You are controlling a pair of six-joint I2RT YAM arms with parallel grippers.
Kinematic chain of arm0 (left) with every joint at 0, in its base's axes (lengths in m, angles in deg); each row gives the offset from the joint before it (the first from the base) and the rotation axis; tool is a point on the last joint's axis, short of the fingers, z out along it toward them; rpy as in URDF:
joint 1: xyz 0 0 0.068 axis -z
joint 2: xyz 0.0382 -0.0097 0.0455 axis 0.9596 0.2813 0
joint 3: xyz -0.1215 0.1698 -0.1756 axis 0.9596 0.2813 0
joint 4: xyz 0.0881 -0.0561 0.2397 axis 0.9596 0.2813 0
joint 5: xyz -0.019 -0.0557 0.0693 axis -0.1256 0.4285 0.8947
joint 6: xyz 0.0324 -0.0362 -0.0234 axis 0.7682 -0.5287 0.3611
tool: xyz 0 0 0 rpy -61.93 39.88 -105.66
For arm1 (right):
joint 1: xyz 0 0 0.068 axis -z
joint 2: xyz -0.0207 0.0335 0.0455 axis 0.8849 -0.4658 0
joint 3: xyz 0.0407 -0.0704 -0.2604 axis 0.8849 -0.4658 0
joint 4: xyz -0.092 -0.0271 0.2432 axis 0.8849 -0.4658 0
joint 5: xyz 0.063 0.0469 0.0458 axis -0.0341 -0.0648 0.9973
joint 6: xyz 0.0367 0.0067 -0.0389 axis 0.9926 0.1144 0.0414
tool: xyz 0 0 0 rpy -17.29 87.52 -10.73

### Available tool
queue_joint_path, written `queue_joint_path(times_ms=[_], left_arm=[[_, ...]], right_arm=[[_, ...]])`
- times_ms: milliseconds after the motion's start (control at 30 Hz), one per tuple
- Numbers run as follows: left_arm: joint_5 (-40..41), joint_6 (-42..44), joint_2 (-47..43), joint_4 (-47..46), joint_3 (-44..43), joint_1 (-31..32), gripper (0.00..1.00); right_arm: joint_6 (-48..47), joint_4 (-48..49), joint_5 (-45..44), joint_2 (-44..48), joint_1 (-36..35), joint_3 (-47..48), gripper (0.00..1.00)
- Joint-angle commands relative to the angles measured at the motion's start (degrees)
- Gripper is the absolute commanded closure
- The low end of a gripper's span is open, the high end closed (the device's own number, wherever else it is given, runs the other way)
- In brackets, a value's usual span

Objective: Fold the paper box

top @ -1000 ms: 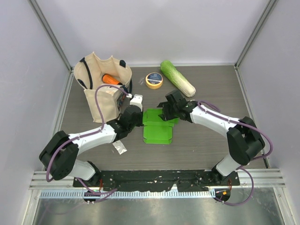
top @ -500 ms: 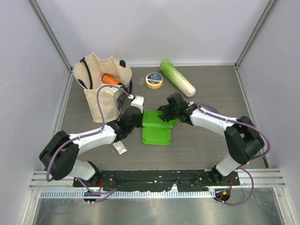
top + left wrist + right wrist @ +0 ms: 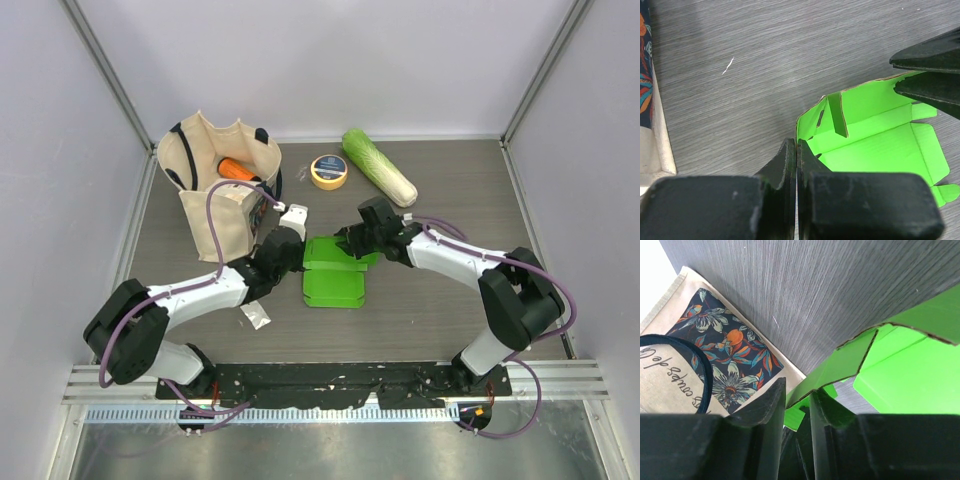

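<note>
The paper box (image 3: 335,285) is bright green card, partly raised, lying at the table's middle between both arms. My left gripper (image 3: 298,256) is at its left rear corner. In the left wrist view that gripper (image 3: 797,142) is shut, pinching the thin edge of the paper box's (image 3: 880,145) wall. My right gripper (image 3: 352,244) is at the box's rear edge. In the right wrist view the right gripper (image 3: 797,390) has its jaws narrowly apart, with a raised flap of the paper box (image 3: 840,367) slanting between them. The flap leans on the right finger.
A cream tote bag (image 3: 215,195) with a flower print (image 3: 725,350) stands at the back left, an orange item (image 3: 237,168) inside it. A yellow tape roll (image 3: 329,171) and a pale-green cabbage (image 3: 380,167) lie behind the box. A small white piece (image 3: 255,315) lies by the left arm.
The right gripper's jaws have narrowed around the rear flap and it has shifted slightly. The box has slid a little left. The left gripper has stayed shut on the box edge.
</note>
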Motion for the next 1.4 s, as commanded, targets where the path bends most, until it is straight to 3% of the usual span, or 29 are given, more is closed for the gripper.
queue_joint_path(times_ms=[0,67,200,233,333,700,900,1033,1267,1367], left_arm=[[1.45,1.25,-1.23,-3.87,0.26,0.29,1.00],[1.28,1.16,-1.15,-3.96,0.34,0.20,1.00],[1.19,0.72,-0.62,-3.96,0.26,0.20,1.00],[1.19,0.46,-0.62,-3.87,0.17,0.20,1.00],[1.19,0.20,-0.36,-2.74,-0.53,0.11,1.00],[0.75,-3.05,3.25,0.70,-3.35,0.11,0.86],[-0.65,-4.81,4.21,0.35,-1.68,0.11,0.85],[-2.93,-6.04,3.52,-1.23,0.08,0.03,0.75],[-7.94,-8.94,1.23,-3.95,2.54,0.03,0.73],[-10.92,-10.35,1.75,-4.22,2.37,0.11,0.77]], right_arm=[[-2.38,2.44,0.40,0.95,0.55,-1.10,0.67],[-2.82,3.33,-0.21,1.48,0.55,-1.45,0.67],[-3.35,2.89,-1.10,2.45,0.55,-1.54,0.78],[-3.53,2.98,-1.10,2.45,0.63,-1.80,0.86],[-3.97,4.11,-0.57,2.36,0.72,-3.38,0.99],[-6.43,11.68,2.86,1.75,2.13,-9.79,0.99],[-7.48,17.90,1.98,2.63,2.22,-14.27,0.99],[-6.61,22.14,2.33,2.71,2.13,-16.22,0.99],[-4.94,26.08,-0.30,4.56,2.13,-17.18,0.99],[-3.18,28.90,-0.13,4.91,1.95,-18.15,0.99]])
